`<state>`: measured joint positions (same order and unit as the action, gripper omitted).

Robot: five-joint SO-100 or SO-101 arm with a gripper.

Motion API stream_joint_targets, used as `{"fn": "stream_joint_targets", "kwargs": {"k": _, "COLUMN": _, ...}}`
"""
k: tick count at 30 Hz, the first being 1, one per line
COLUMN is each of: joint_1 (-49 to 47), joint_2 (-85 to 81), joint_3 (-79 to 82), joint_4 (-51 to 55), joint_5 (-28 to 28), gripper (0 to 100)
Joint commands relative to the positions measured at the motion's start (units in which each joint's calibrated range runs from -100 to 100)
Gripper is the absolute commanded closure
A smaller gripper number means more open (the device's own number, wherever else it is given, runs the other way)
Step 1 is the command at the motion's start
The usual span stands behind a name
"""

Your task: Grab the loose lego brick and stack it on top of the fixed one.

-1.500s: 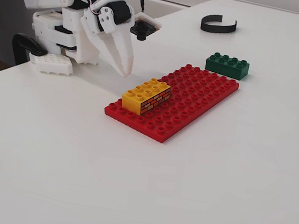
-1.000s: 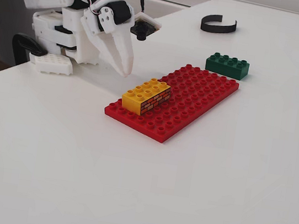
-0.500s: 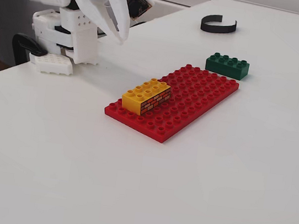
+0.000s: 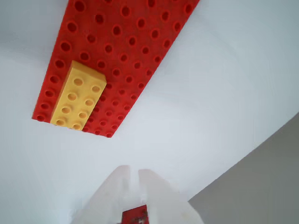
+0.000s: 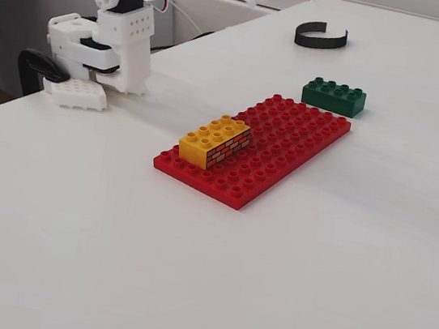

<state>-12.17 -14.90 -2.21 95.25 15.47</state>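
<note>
While the wrist view misses the green brick [image 5: 334,96], its claw [image 4: 133,175] looks closed, empty.

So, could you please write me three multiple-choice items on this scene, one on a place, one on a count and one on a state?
1. Where does the green brick stand?
A. on the bare table beyond the red baseplate's far end
B. on top of the yellow brick
C. on the red baseplate

2. How many studs does the yellow brick show on top?
A. four
B. six
C. eight

3. What is the gripper holding?
A. the green brick
B. nothing
C. the yellow brick

Answers: 1 A, the fixed view shows it on the white table just past the red baseplate. 2 C, the wrist view shows two rows of four. 3 B, both bricks lie away from the gripper in the fixed view.
</note>
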Motion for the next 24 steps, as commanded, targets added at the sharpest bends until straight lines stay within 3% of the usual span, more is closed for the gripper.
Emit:
{"fn": "stream_joint_targets", "kwargs": {"k": 1, "joint_1": -7.86, "joint_2": 11.01, "joint_3": -18.07, "joint_4": 4.40, "joint_5": 1.68, "gripper": 99}}
{"fn": "stream_joint_targets", "kwargs": {"k": 11, "joint_1": -17.80, "joint_2": 35.40, "joint_3": -30.37, "joint_4": 4.23, "joint_5": 10.30, "gripper": 97}}
{"fn": "stream_joint_targets", "kwargs": {"k": 24, "joint_1": -25.52, "joint_2": 55.55, "joint_3": -45.31, "joint_4": 3.97, "joint_5": 9.99, "gripper": 73}}
